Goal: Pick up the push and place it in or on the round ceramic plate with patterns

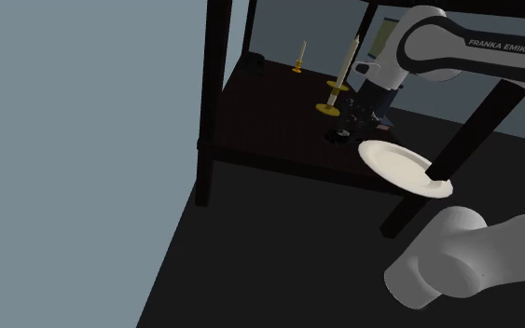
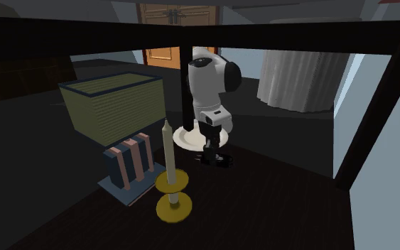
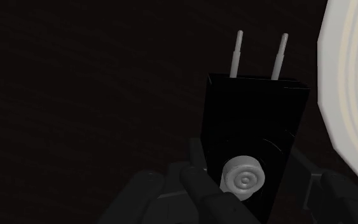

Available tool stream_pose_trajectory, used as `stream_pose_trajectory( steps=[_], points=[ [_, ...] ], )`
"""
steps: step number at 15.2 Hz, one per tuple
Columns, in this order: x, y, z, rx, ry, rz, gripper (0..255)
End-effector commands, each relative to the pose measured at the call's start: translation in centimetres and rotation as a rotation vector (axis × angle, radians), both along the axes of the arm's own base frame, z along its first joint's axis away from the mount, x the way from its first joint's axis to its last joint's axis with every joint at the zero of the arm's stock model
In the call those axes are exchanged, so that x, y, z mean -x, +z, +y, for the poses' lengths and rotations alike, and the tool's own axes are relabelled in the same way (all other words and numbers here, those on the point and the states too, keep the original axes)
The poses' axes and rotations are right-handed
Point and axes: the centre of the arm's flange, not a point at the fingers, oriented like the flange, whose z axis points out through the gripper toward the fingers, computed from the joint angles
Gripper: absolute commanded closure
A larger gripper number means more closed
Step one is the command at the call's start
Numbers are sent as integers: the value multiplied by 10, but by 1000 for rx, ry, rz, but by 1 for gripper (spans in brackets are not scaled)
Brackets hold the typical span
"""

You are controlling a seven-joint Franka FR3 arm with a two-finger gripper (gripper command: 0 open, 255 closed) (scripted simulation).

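Down at the dark table (image 1: 269, 121), the black gripper (image 3: 260, 194) is hanging low over the push (image 3: 254, 121), a black block with two pale metal prongs at one end and a round grey button with ringed grooves at the other. In the wrist view the push is lying with its long axis running straight away from the hand. The button end is sitting nearest the gripper and the prongs are pointing away from it, side by side. Whether the hand is clamping the block or standing apart around it, I cannot tell.

The round plate (image 1: 405, 168) is showing plain white to cream. It is resting just beside the push, near the table's edge toward the shoulder view's lower right, and the block's long side is running alongside the plate's rim without touching it.

Farther along the table, a tall pale candle (image 1: 341, 70) is standing upright in a yellow holder, with a smaller candle (image 1: 300, 56) beyond it. In the second exterior view, a few upright books (image 2: 128, 163) and an olive striped box (image 2: 113, 106) are sitting at that view's left.
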Motion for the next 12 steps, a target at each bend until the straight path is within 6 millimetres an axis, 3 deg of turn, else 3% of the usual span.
stream_pose_trajectory(
  steps=[1, 5, 6, 12],
  points=[
    [1, -9, -9, -20, -22, 16, 255],
    [1, -8, -8, -20, -22, 16, 255],
    [2, -9, -16, -20, -22, 15, 255],
    [2, 23, -16, -20, -22, 15, 255]
  ],
)
